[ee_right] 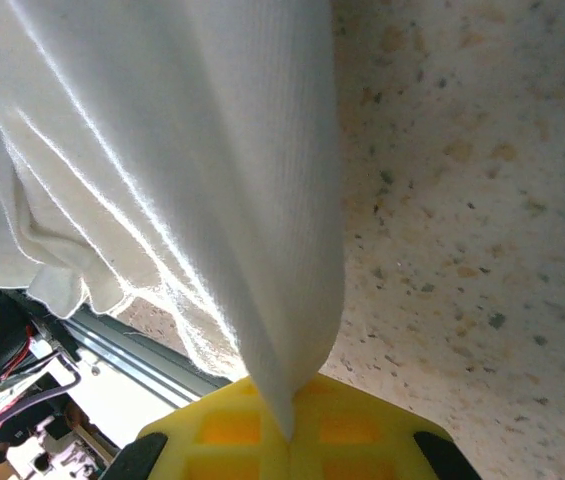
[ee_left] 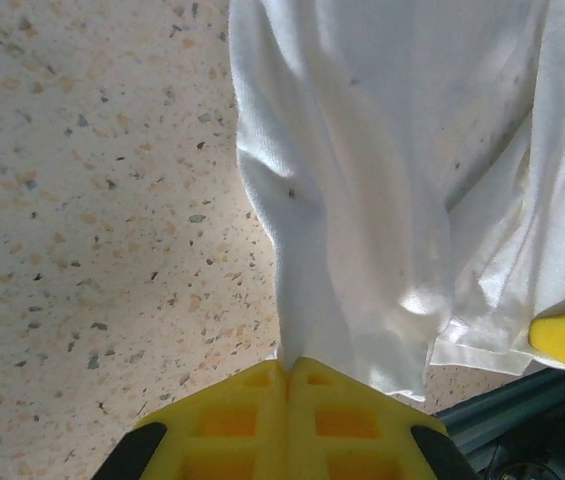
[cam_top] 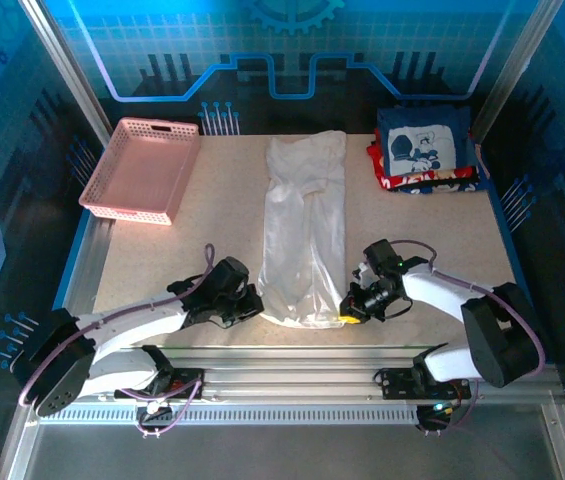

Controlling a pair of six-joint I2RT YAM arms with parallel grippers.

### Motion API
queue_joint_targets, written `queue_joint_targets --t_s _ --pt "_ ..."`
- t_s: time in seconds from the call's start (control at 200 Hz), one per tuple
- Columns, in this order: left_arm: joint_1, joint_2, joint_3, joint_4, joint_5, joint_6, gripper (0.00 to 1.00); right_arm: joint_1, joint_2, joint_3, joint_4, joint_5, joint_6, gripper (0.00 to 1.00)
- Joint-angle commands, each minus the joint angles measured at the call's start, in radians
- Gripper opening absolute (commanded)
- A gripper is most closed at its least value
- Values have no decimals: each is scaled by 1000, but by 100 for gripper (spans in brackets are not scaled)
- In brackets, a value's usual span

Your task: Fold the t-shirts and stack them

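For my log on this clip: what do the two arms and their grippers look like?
The left arm and right arm have rounded white link shells between black joint housings. Thin purplish-grey cables loop loosely along each. The left gripper and right gripper have bright yellow fingers moulded with square recessed pockets. No lettering is legible.

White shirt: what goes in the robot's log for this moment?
left gripper: shut on white shirt | right gripper: shut on white shirt | shirt: long strip on table
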Motion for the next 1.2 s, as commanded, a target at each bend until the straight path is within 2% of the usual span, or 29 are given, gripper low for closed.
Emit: queue_joint_targets --t_s 0.0,0.185,0.39,0.595,0.755,1.196 --pt "-8 -52 74 -61 -39 -17 0 12 -41 51 -89 10 16 0" --pt "11 -43 209 -120 -50 15 0 -5 -30 222 -185 19 -13 0" --pt "116 58 376 -150 -17 85 0 -64 97 448 -267 16 -89 1" --pt "267 215 550 -150 50 164 0 -133 259 678 -339 12 -159 1" --pt "352 350 691 -161 90 225 0 -185 389 827 -369 8 -181 1" --pt "443 760 1033 -177 216 317 0 -262 753 1230 -456 20 -206 3"
